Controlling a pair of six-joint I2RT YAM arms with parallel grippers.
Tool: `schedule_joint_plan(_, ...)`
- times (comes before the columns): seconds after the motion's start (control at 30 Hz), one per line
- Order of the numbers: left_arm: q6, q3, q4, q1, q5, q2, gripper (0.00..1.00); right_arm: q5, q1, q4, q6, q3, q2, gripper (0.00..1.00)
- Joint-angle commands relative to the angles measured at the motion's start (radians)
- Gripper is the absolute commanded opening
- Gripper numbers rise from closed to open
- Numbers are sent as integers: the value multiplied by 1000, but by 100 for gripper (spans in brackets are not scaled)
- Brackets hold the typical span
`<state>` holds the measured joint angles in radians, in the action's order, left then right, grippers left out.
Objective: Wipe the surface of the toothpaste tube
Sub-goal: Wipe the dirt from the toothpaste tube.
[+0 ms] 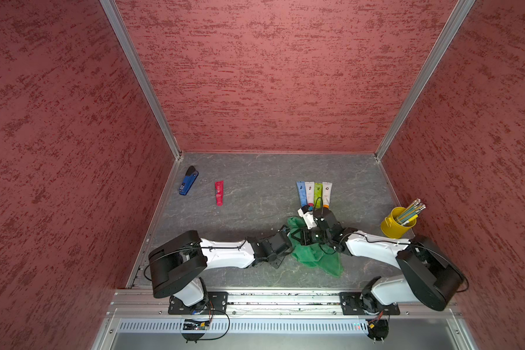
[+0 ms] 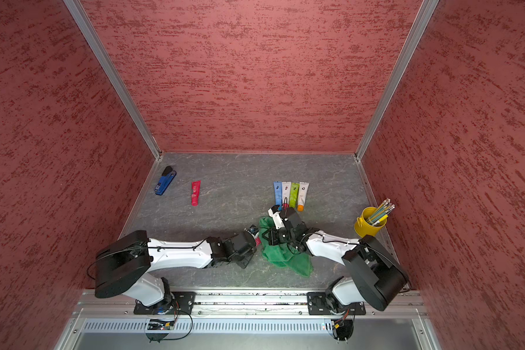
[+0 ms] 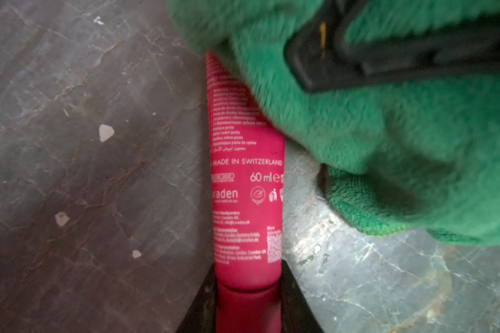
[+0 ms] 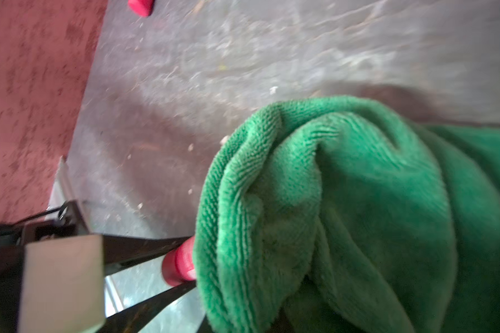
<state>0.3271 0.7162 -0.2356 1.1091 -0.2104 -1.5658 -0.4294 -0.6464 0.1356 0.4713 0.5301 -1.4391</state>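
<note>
The left gripper (image 3: 248, 288) is grasping the toothpaste tube (image 3: 247, 187) at its cap end, with a jaw pressing on either side. The tube is pointing straight out from the fingers over the grey table (image 3: 84, 173). The right gripper (image 1: 296, 235) is clenching the green cloth (image 3: 387, 129), which is covering the tube's far end. Farther back, a second red tube (image 1: 219, 193) and four coloured tubes (image 1: 314, 194) are lying well apart.
</note>
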Motion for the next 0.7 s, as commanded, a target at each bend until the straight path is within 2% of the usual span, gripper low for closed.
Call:
schedule_joint_plan(0.0, -8, -6, -13, 4, 18, -7, 0, -75, -21, 77, 6, 28, -59, 0)
schedule_joint_plan(0.27, -12, -4, -11, 5, 25, -10, 0, 24, -32, 25, -13, 71, -161, 0)
schedule_joint_plan(0.43, -16, -6, -11, 9, 29, -7, 0, 172, 5, -74, -11, 114, -220, 0)
schedule_joint_plan(0.6, -6, -15, -13, 17, 21, 9, 0, 405, 46, -225, -48, 175, -237, 0)
schedule_joint_plan(0.67, -5, -14, -14, 18, 20, 8, 0, 423, 66, -243, -64, 185, -240, 0)
